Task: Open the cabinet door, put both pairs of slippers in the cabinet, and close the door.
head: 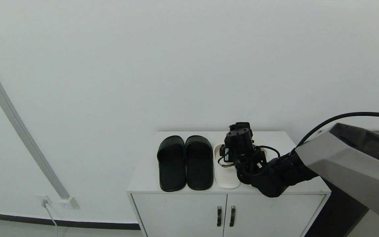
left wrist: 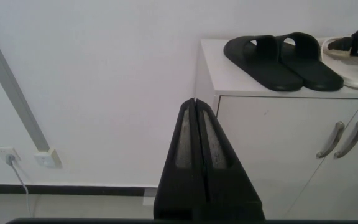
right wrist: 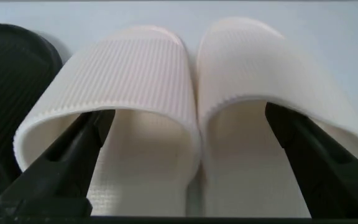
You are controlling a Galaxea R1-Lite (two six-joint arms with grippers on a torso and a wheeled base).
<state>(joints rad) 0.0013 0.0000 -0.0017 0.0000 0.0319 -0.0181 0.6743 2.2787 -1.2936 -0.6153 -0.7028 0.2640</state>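
As I look down from the head camera, the white cabinet point(head: 275, 210) stands against a plain wall point(head: 189, 65) with both doors shut, and both pairs of slippers sit on its top. A grey trunking strip point(head: 18, 125) runs slantwise down the wall, well to the cabinet's left.

The black slippers point(head: 184, 163) lie side by side on the left half of the top, toes toward the wall. The white slippers point(right wrist: 135, 68) lie just to their right, the nearer one touching the black pair.

My right pincer point(right wrist: 188, 115) is spread wide over the white pair, one finger reaching into each strap opening; I cannot tell whether either finger touches. My left pincer point(left wrist: 196, 109) has its fingers pressed flat together on nothing and hangs in front of the wall, left of the cabinet and above the level of its top.

The two door handles point(head: 225, 216) stand upright, side by side at the centre seam. A wall socket point(head: 43, 199) with a plugged cable sits low by the trunking's foot.
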